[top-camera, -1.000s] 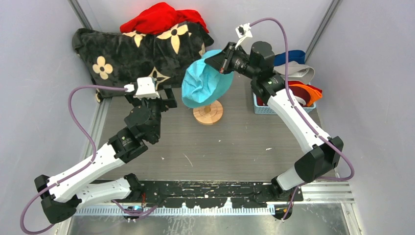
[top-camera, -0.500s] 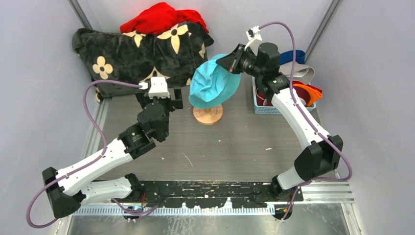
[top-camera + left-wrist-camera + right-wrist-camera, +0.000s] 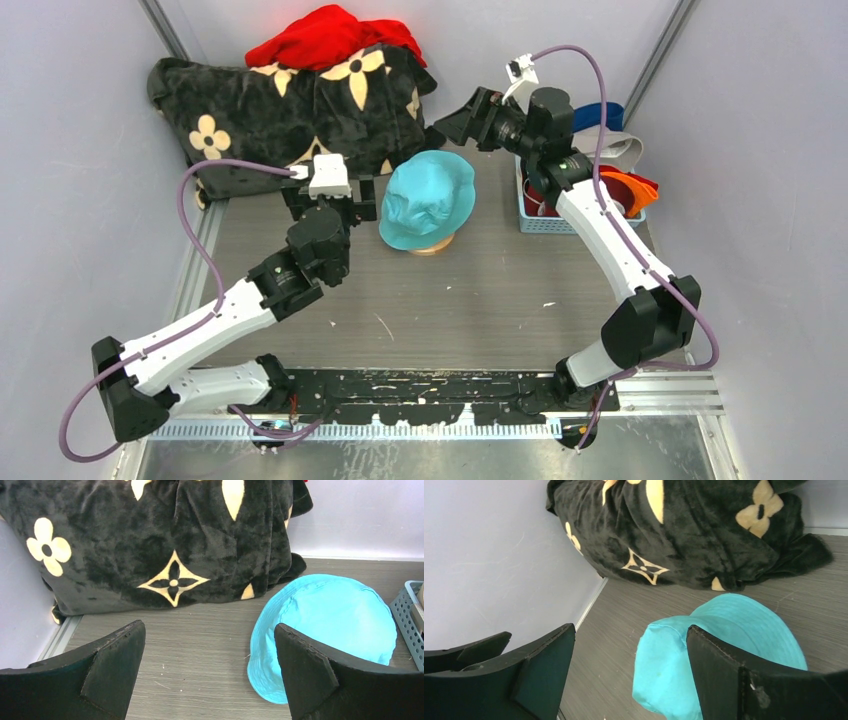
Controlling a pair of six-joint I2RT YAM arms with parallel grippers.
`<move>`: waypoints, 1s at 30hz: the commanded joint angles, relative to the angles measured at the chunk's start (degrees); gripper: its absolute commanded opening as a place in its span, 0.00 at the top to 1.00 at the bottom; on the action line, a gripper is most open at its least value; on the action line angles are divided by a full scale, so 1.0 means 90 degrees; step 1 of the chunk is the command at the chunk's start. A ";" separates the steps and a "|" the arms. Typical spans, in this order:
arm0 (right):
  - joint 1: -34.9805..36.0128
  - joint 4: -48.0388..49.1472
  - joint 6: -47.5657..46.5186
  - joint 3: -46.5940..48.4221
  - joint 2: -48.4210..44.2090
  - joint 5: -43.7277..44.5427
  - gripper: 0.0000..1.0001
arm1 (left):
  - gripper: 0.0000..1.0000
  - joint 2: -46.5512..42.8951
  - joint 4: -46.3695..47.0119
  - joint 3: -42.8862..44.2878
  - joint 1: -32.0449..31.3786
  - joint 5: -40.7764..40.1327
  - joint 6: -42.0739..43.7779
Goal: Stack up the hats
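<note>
A teal hat [image 3: 427, 200] sits crown-up over a wooden stand, whose base [image 3: 437, 246] peeks out below its brim. Free of the hat, my right gripper [image 3: 452, 122] hangs open above and behind it; in the right wrist view the teal hat [image 3: 674, 665] lies below the open right gripper [image 3: 629, 675]. My left gripper [image 3: 333, 208] is open just left of the hat; the left wrist view shows the teal hat [image 3: 325, 625] behind the right finger of the left gripper [image 3: 207, 670]. More hats, blue [image 3: 600, 115], grey [image 3: 615, 148] and orange [image 3: 628, 186], lie piled in the basket.
A black blanket with cream flowers [image 3: 290, 100] fills the back left, with a red cloth heap [image 3: 335, 40] on top. A light blue basket [image 3: 545, 222] stands at the back right. Grey walls close in on both sides.
My right gripper opened and let go of the teal hat, which dropped down over the stand. My left arm moved slightly right, toward the hat.
</note>
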 commanded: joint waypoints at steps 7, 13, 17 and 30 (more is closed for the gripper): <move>-0.0363 0.0093 -0.0193 -0.0214 -0.0479 0.0187 0.13 | 0.00 0.0293 0.0118 0.0443 0.0050 0.0010 -0.0139; -0.0568 -0.0002 -0.0283 -0.0277 -0.0542 0.0220 0.13 | 0.01 0.0509 0.0096 0.0618 0.0060 0.0055 -0.0159; -0.0794 -0.0146 -0.0393 -0.0273 -0.0603 0.0330 0.13 | 0.00 0.0638 0.0071 0.0728 0.0065 0.0102 -0.0171; -0.1971 -0.2651 -0.1324 0.0753 -0.0176 0.3584 0.07 | 0.01 0.1014 -0.0292 0.1108 0.0237 0.0648 -0.0406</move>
